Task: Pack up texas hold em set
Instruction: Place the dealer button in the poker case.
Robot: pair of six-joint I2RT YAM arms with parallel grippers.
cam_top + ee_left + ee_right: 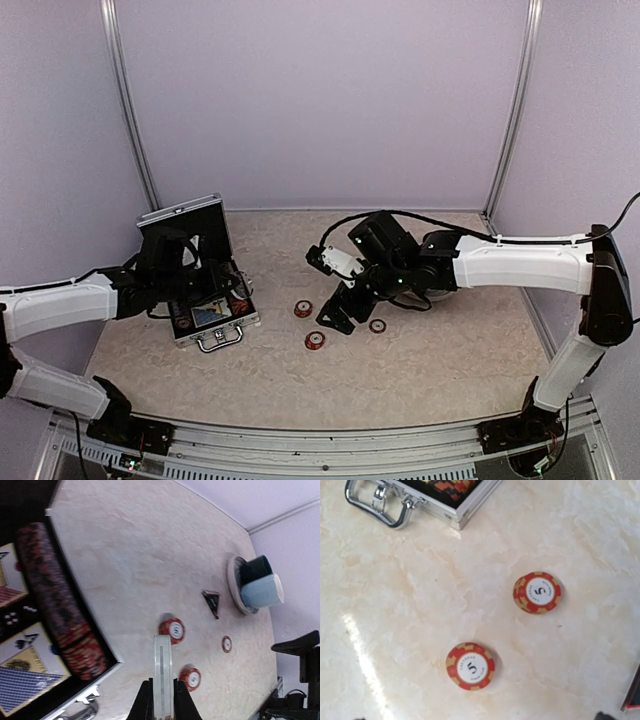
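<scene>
Nearest the arm bases, the nearer chip stack (315, 341) lay on the table (440, 370) to the right of the open briefcase (215, 322), clear of its handle. The second chip stack (303, 309) sat just beyond it, about as far from the case. The right gripper (337, 318) hovered immediately right of both stacks. Its jaws appeared wide, though only dark finger tips showed at the bottom edge of its wrist view. It was the nearer arm for either stack, with nothing lying between. A single chip (378, 326) lay further right of the case, beneath that arm. The left gripper (162, 687) was over the case, clamped on the clear disc (162, 655), which it held edge-on with its length pointing away from the case towards the stacks. The black triangular marker (212, 603) and the cup (261, 585) on its saucer (233, 587) stood farthest from the case and obstructed nothing.
</scene>
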